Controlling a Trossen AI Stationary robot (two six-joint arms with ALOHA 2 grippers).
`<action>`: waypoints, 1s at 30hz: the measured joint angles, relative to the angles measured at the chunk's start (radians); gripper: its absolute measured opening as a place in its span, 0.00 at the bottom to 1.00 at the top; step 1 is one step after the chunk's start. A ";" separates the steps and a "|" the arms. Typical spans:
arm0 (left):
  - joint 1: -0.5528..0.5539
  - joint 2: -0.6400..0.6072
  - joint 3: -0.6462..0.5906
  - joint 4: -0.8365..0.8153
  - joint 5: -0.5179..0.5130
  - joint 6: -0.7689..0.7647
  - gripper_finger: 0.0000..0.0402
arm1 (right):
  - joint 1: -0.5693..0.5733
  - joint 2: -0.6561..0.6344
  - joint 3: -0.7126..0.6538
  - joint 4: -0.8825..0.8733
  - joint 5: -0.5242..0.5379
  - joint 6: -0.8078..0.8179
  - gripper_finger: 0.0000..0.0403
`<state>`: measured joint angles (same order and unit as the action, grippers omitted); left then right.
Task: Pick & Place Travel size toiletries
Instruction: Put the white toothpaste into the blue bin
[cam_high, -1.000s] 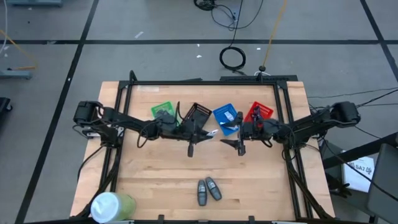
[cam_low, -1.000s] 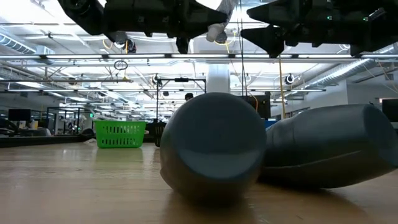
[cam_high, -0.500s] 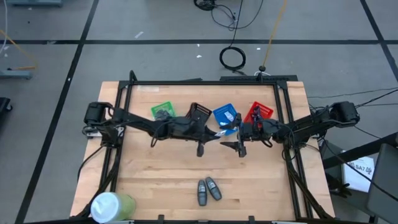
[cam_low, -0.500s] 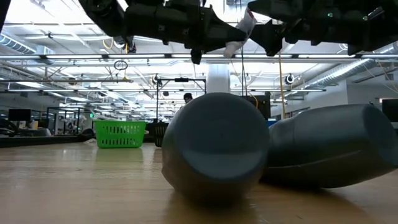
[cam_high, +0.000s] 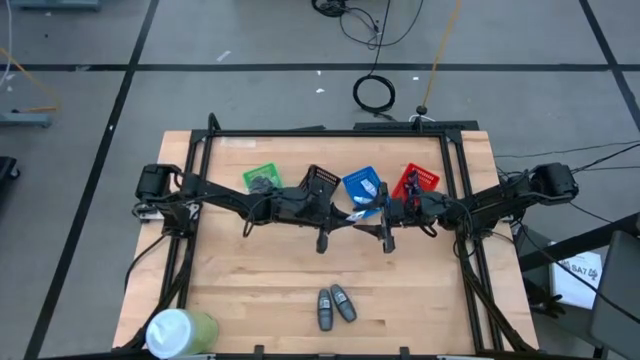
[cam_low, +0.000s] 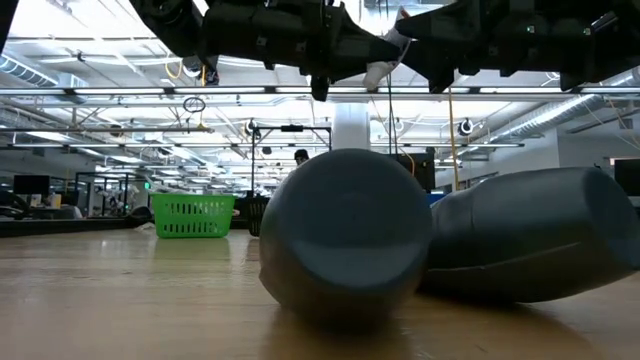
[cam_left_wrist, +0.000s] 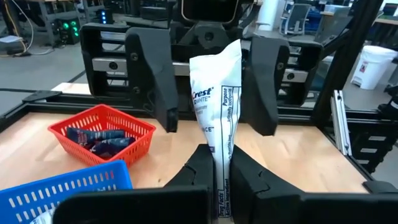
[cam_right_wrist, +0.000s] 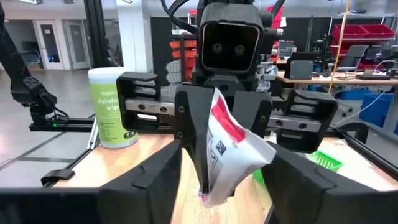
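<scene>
While the left gripper (cam_left_wrist: 222, 180) has its fingers pinched tight on the bottom crimp of a small white toothpaste tube (cam_left_wrist: 217, 106), the right gripper (cam_right_wrist: 214, 168) sits right opposite with its fingers spread wide on either side of that same tube, not touching it as far as the wrist views show. So it looks like a mid-air handoff, up above the table just in front of the blue basket (cam_high: 360, 184), with the tube (cam_high: 359, 213) held between the two arms. That tube looks light and squishy, soft-walled in the middle, so a squeeze there would probably just dent it or let it twist; the flat crimped end or the stiffer cap shoulder seem like the safer spots to grab, and since the left already owns the crimp, the right would want the other end. Foil-ish surface could be a bit slippery too. The red basket already holds some dark blue-purple pieces (cam_left_wrist: 99, 138). Further out, two grey oval bottles (cam_high: 333, 305) lie side by side, touching, near the front edge of the table (cam_high: 250, 290), and the green basket (cam_high: 262, 178) and black basket (cam_high: 319, 180) sit in the same row at the back. A big wipes canister (cam_high: 178, 331) stands at the front left corner.
</scene>
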<state>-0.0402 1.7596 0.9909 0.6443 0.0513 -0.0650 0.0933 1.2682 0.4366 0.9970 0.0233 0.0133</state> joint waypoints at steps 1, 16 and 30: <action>0.000 0.000 0.000 0.000 0.000 0.000 0.04 | 0.000 0.000 0.000 0.000 0.000 -0.002 0.48; -0.001 0.000 0.000 0.003 0.002 -0.070 0.13 | 0.000 0.000 0.000 0.000 -0.003 -0.060 0.03; -0.001 -0.155 0.045 -0.298 -0.221 -0.137 0.50 | -0.010 -0.036 0.000 -0.107 0.042 -0.079 0.03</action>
<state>-0.0414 1.6045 1.0357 0.3466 -0.1695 -0.2022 0.0836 1.2326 0.4366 0.8898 0.0649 -0.0660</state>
